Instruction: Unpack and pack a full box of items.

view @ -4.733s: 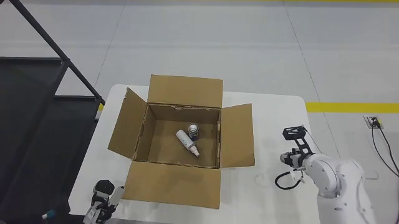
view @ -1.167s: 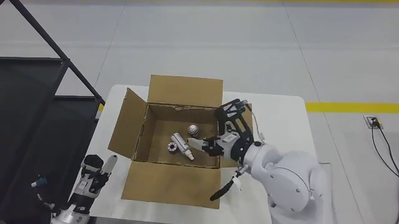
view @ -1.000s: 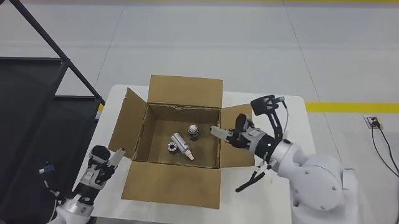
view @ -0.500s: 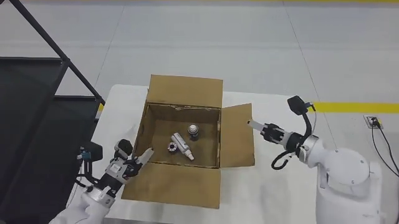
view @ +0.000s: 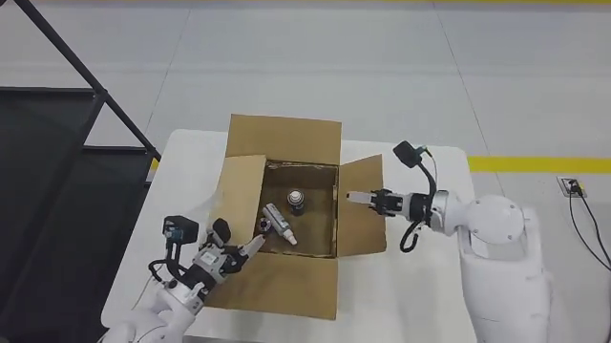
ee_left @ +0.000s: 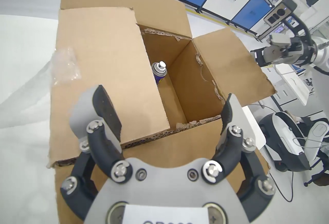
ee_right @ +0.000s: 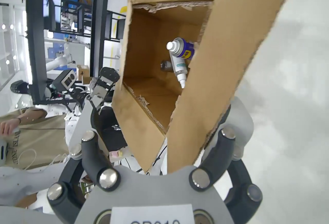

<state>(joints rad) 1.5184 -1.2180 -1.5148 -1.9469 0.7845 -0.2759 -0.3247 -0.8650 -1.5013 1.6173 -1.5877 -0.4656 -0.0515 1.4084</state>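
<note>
A cardboard box (view: pixel 277 286) sits in the middle of the white table (view: pixel 420 276), its far and near flaps folded outward. The left flap (view: pixel 243 188) is raised and leans in over the opening. The right flap (ee_right: pixel 231 55) tilts up as well. On the box floor a spray can (view: pixel 296 198) stands upright toward the far side. A white bottle (view: pixel 280 221) lies just beside it, nozzle pointing near. A small grey cylinder (ee_right: pixel 165 65) lies next to the bottle. The left gripper (ee_left: pixel 167 104) hovers at the near-left corner of the box, jaws wide open and holding nothing. The right gripper (ee_right: pixel 164 119) is at the outer edge of the right flap, jaws open with the flap's edge between them
</note>
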